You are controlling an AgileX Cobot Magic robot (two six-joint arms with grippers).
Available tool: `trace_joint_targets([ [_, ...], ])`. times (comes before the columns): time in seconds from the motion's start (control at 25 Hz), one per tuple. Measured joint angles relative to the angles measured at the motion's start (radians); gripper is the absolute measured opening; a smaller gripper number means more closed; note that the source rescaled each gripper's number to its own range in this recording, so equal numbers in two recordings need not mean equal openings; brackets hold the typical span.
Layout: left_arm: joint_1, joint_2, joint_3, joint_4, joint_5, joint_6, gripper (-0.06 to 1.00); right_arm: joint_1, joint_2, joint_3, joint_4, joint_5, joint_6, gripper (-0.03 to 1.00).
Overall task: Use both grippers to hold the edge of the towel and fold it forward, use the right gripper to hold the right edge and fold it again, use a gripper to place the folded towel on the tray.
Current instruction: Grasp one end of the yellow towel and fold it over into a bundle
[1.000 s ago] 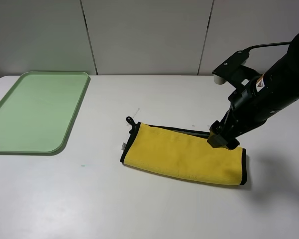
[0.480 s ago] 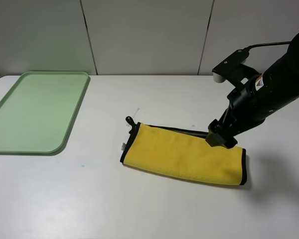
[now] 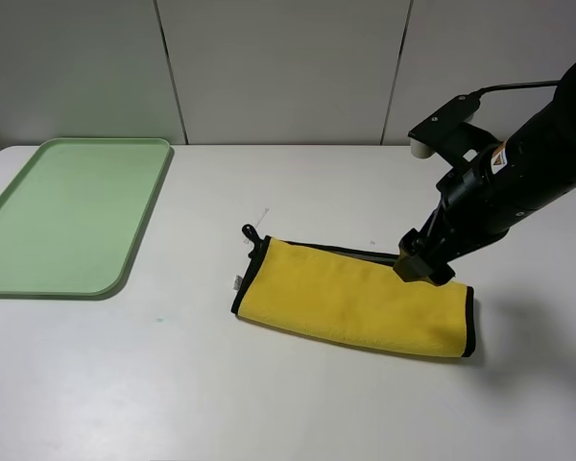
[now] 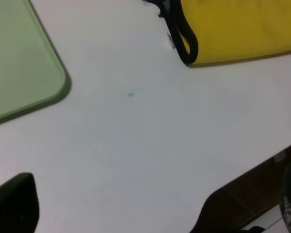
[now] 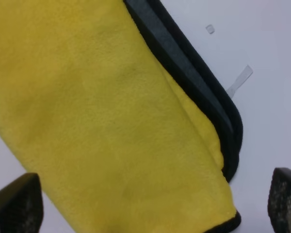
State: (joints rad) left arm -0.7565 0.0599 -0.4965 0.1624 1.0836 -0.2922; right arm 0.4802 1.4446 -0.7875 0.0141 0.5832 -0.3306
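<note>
R tool [image 3: 422, 268] spread over plush yellow towel [image 3: 350, 300], folded oblong; L tool [image 4: 150, 204] spread.

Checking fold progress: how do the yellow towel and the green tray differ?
The towel is bright yellow with black trim; the tray is plain pale green. The towel lies folded into a long strip right of centre; the tray sits flat at far left. The right gripper is open above the towel; no gripper is over the tray. Both rest on the table.
</note>
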Motion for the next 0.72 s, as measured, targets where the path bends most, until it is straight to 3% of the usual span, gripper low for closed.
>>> trace_joint_targets([
  [0.16,0.014,0.0,0.0,-0.001,-0.001,0.0,1.0,0.0,0.0,0.0,0.013,-0.002,0.026,1.0],
  [0.24,0.06,0.0,0.0,-0.001,-0.003,0.0,1.0,0.0,0.0,0.0,0.016,-0.002,0.041,1.0],
  [0.44,0.251,0.0,0.0,-0.001,-0.003,0.0,1.0,0.0,0.0,0.0,0.017,-0.002,0.091,1.0],
  [0.72,0.557,0.0,0.0,-0.001,-0.003,0.0,1.0,0.0,0.0,0.0,0.019,0.011,0.311,1.0],
])
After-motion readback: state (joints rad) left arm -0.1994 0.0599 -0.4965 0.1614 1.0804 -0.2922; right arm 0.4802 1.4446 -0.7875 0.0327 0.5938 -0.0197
